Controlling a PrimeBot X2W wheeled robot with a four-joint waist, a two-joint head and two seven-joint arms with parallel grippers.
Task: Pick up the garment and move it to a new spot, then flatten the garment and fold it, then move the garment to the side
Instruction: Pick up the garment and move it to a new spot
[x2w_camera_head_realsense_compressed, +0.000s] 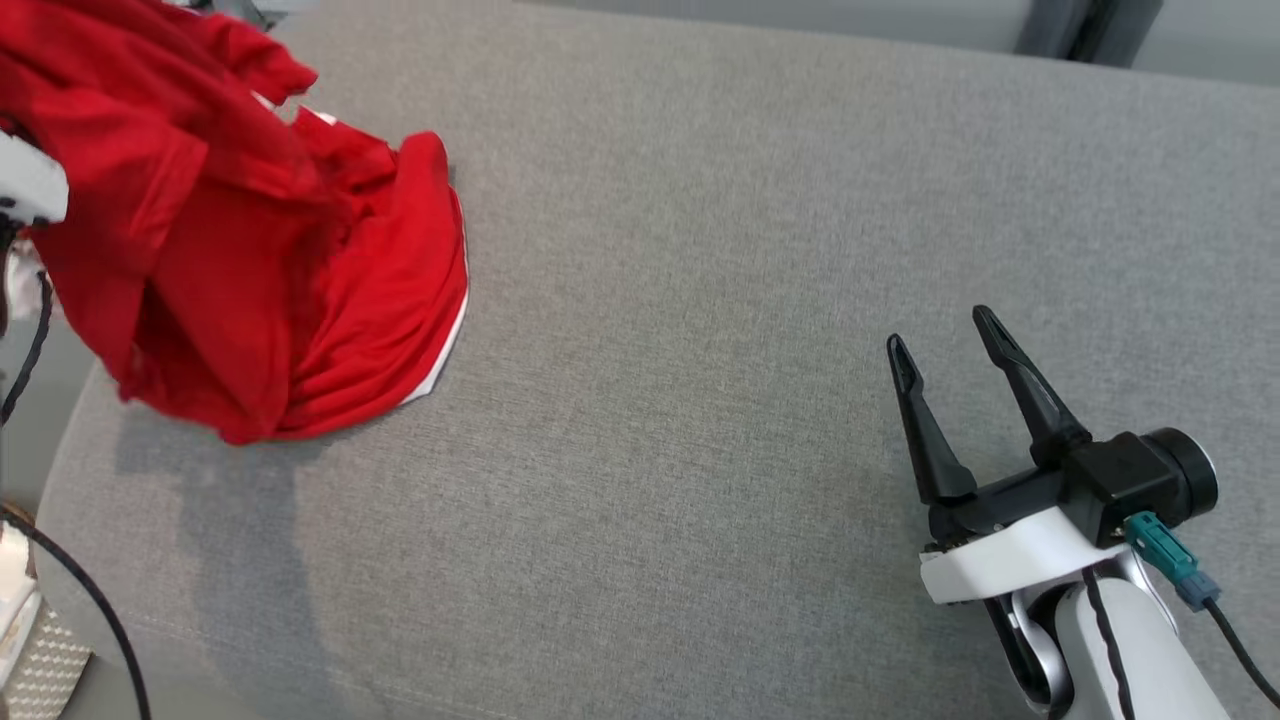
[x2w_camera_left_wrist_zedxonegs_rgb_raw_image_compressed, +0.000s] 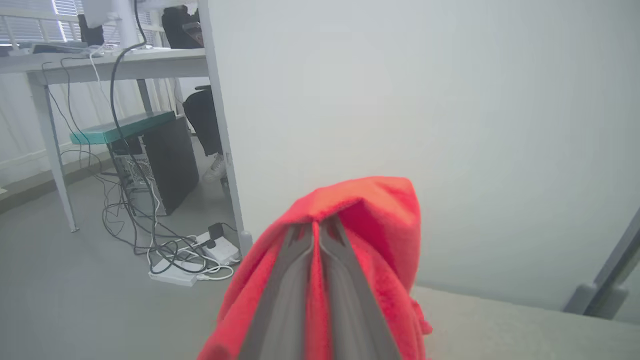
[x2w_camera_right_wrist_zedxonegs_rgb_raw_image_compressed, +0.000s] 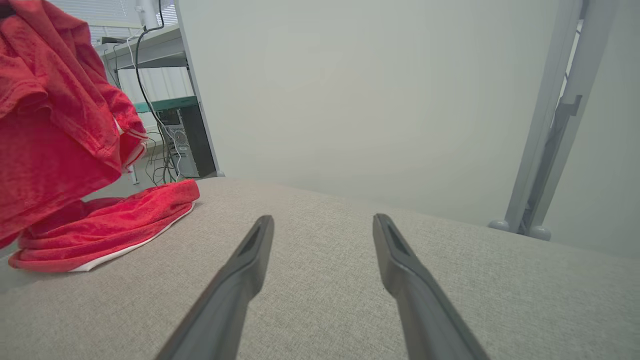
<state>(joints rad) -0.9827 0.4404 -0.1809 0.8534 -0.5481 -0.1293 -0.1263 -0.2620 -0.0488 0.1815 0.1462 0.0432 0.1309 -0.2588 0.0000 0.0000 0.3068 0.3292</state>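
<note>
The red garment (x2w_camera_head_realsense_compressed: 250, 250) hangs bunched at the far left of the grey cushioned surface (x2w_camera_head_realsense_compressed: 700, 300), its lower part resting on the fabric. In the left wrist view my left gripper (x2w_camera_left_wrist_zedxonegs_rgb_raw_image_compressed: 316, 227) is shut on the garment (x2w_camera_left_wrist_zedxonegs_rgb_raw_image_compressed: 380, 210), red cloth draped over both fingers. My right gripper (x2w_camera_head_realsense_compressed: 940, 340) hovers open over the right side of the surface, well away from the garment, nothing between its fingers. The right wrist view shows the open right gripper (x2w_camera_right_wrist_zedxonegs_rgb_raw_image_compressed: 322, 220) and the garment (x2w_camera_right_wrist_zedxonegs_rgb_raw_image_compressed: 60, 150) partly lifted at the left, a white-edged hem lying on the surface.
The surface's left edge (x2w_camera_head_realsense_compressed: 60, 470) drops off beside the garment. A pale wall (x2w_camera_right_wrist_zedxonegs_rgb_raw_image_compressed: 375, 100) stands behind the surface, with a grey metal post (x2w_camera_right_wrist_zedxonegs_rgb_raw_image_compressed: 550, 125) at the right. Beyond the left edge are a desk (x2w_camera_left_wrist_zedxonegs_rgb_raw_image_compressed: 100, 60), a computer tower (x2w_camera_left_wrist_zedxonegs_rgb_raw_image_compressed: 165, 160) and floor cables (x2w_camera_left_wrist_zedxonegs_rgb_raw_image_compressed: 185, 260).
</note>
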